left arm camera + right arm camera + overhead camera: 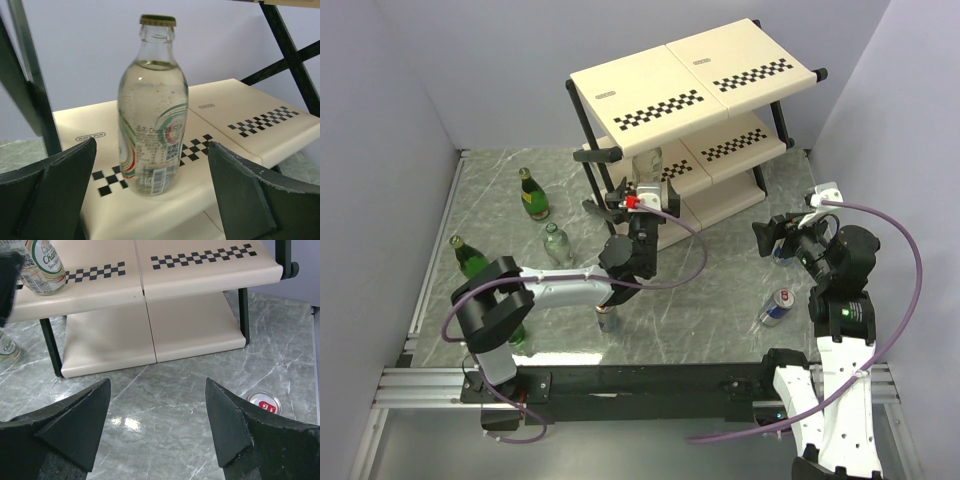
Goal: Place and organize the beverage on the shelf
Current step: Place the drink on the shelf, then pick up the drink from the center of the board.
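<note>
The shelf [650,85] stands at the far side of the grey table [720,290]. One clear bottle [152,110] stands up straight on the middle level, on the left panel near the front edge. The left gripper [151,147] is right there, its fingers spread wide on both sides of the bottle and not touching it.

The other clear bottle [557,243] waits on the table, left of the shelf. A green bottle [532,195] stands farther back, a second green bottle [470,258] nearer, and a third green bottle [517,335] peeks out behind the left arm.

The right gripper [157,385] hangs over the table with its fingers apart, holding nothing. A can [776,308] stands near the right arm, a second can [782,252] sits just beside that gripper, and a third can [608,318] stands under the left arm
</note>
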Robot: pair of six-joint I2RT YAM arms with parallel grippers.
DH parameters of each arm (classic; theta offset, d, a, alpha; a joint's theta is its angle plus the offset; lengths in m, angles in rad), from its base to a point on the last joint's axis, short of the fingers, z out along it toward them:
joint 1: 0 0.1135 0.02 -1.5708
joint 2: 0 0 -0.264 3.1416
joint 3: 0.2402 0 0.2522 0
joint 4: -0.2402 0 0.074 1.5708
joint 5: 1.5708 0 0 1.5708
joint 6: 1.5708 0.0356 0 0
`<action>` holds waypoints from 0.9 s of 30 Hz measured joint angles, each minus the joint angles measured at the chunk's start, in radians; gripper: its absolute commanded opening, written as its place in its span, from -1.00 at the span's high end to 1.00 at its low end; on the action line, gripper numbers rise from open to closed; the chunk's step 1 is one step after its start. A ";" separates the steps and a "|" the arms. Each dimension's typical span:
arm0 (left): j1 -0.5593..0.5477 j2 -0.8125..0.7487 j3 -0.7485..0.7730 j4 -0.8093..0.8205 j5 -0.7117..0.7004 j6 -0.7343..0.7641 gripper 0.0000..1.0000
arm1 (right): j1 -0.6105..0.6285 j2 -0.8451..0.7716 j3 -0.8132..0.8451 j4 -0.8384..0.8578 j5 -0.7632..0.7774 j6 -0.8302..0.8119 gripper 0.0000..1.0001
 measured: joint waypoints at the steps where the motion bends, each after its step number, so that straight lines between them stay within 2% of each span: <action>1: -0.005 -0.015 -0.010 -0.007 -0.002 -0.006 -0.99 | 0.000 0.000 0.000 0.000 -0.001 -0.001 -0.64; 6: -0.040 -0.156 -0.068 -0.150 0.008 -0.099 -0.92 | 0.000 -0.001 0.000 -0.003 -0.022 -0.021 -0.64; 16: -0.056 -0.554 -0.143 -0.698 0.245 -0.442 -0.90 | 0.000 -0.005 0.000 -0.032 -0.127 -0.101 -0.72; 23: -0.051 -0.752 -0.181 -1.065 0.327 -0.590 -0.90 | 0.000 0.037 0.003 -0.136 -0.338 -0.262 -0.72; 27: 0.027 -0.872 -0.218 -1.236 0.362 -0.687 -0.89 | 0.028 0.111 0.010 -0.288 -0.504 -0.458 -0.64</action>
